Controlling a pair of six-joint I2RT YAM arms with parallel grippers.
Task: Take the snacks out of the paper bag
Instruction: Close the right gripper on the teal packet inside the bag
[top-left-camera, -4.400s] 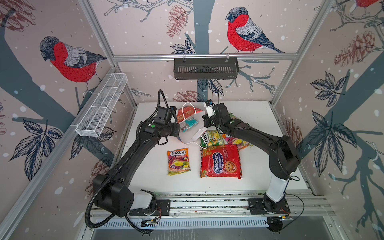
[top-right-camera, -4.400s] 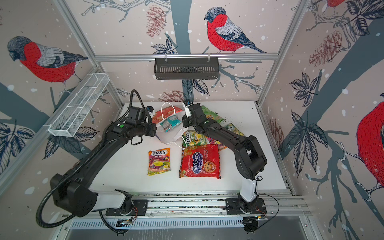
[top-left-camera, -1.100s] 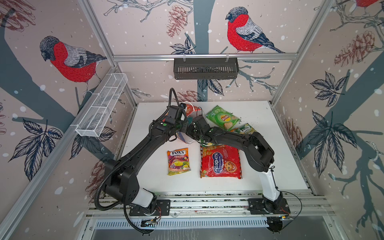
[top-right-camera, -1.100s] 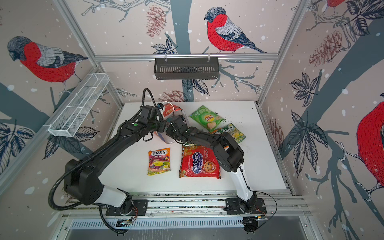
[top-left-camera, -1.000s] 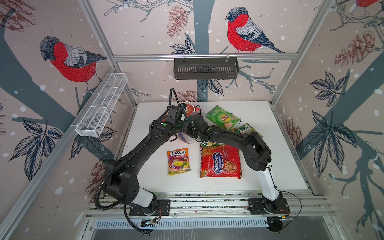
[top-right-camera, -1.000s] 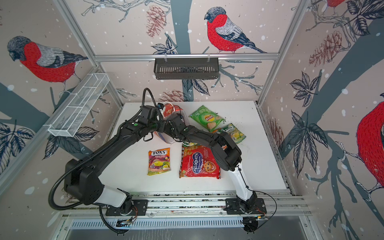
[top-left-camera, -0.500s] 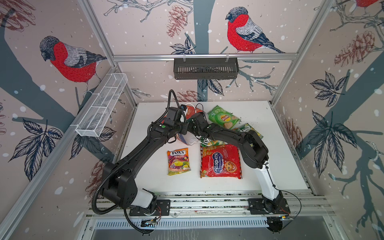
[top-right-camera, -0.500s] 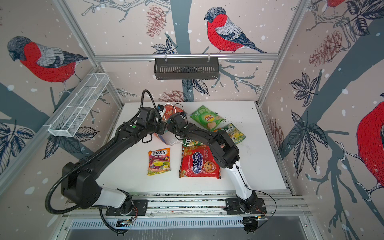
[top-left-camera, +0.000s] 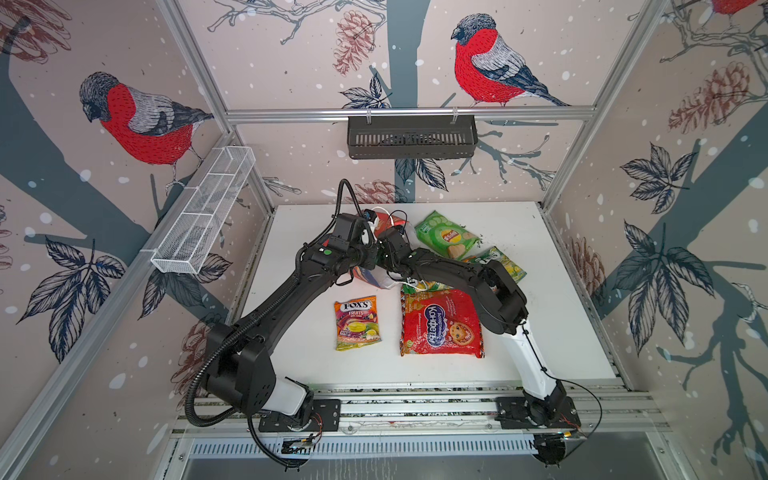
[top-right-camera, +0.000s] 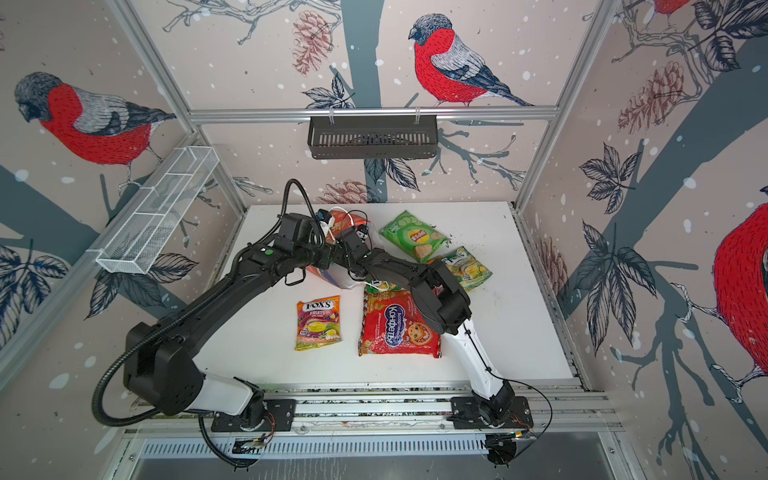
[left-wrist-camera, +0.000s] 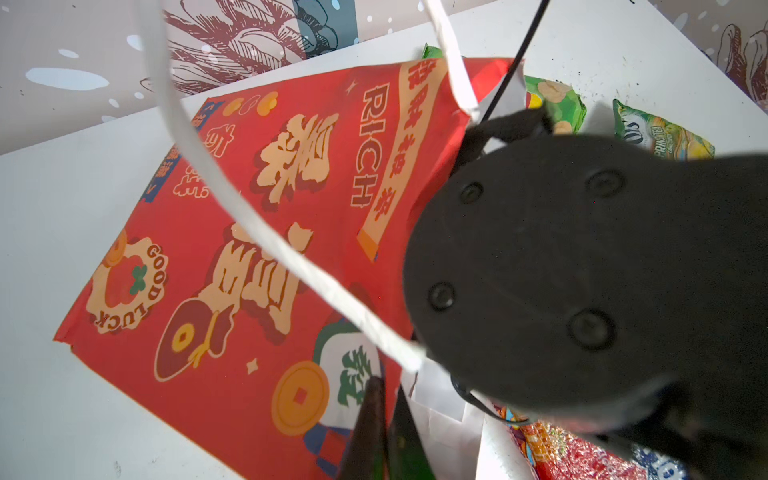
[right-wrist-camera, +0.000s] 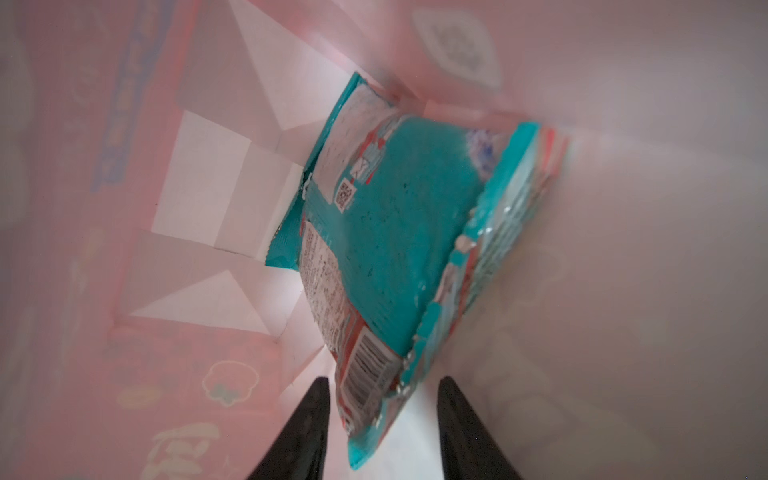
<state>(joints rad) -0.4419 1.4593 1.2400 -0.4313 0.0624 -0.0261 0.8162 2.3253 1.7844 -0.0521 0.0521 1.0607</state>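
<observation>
The red paper bag (left-wrist-camera: 249, 249) with gold characters lies tilted on the white table, mostly hidden under both wrists in both top views (top-left-camera: 390, 220) (top-right-camera: 345, 220). My left gripper (left-wrist-camera: 384, 415) is shut on the paper bag's rim, near a white cord handle (left-wrist-camera: 232, 199). My right gripper (right-wrist-camera: 384, 415) is inside the bag and open, with the corner of a teal packet (right-wrist-camera: 395, 232) between its fingers. Out on the table lie a large red packet (top-left-camera: 440, 324), an orange Fox's pack (top-left-camera: 357, 322), a green chip bag (top-left-camera: 444, 239) and a green Fox's pack (top-left-camera: 498, 264).
Another small pack (top-left-camera: 428, 286) peeks out from under the right arm. A white wire basket (top-left-camera: 203, 216) hangs on the left wall and a black basket (top-left-camera: 411, 137) on the back wall. The two forearms meet over the bag's mouth.
The green chip bag came out of the paper bag and now lies at the back right. Over the last second the right gripper pushed deeper into the bag and opened slightly. The left grip holds.
</observation>
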